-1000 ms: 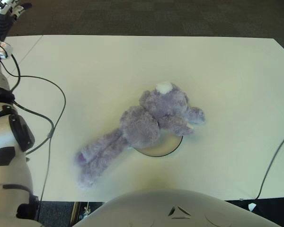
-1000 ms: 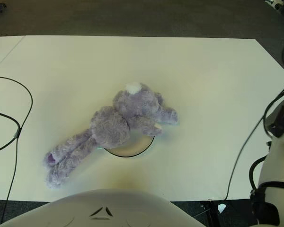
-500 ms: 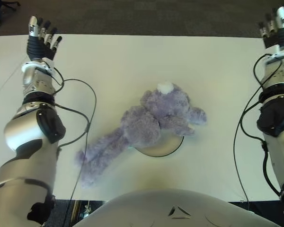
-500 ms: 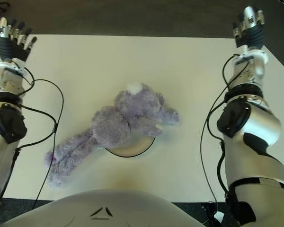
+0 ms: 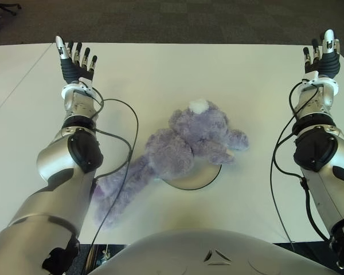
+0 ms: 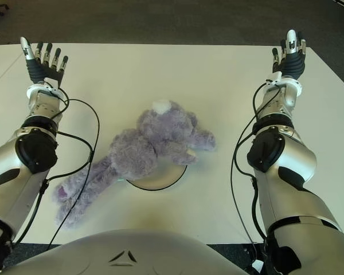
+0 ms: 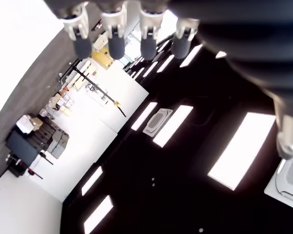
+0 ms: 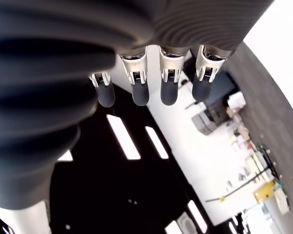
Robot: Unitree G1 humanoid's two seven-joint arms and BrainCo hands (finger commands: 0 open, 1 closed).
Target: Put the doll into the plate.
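A purple plush doll [image 5: 183, 146] lies sprawled in the middle of the white table [image 5: 160, 74]. Its body and head cover most of a small round plate [image 5: 198, 179], while its legs trail off toward the near left. My left hand [image 5: 75, 60] is held out over the far left of the table, fingers straight and spread, holding nothing. My right hand [image 5: 321, 57] is held out over the far right the same way, also bare. Both wrist views show straight fingertips [image 7: 117, 46] against the room's ceiling and walls.
Black cables run along both forearms, one looping over the table near the doll's legs [image 5: 126, 149]. Dark carpet [image 5: 189, 20] lies beyond the table's far edge. My torso cover [image 5: 218, 252] fills the near edge.
Both arms have swung in from the sides and stretched forward over the table, the hands lowering slightly toward the far corners. The doll and plate have stayed put.
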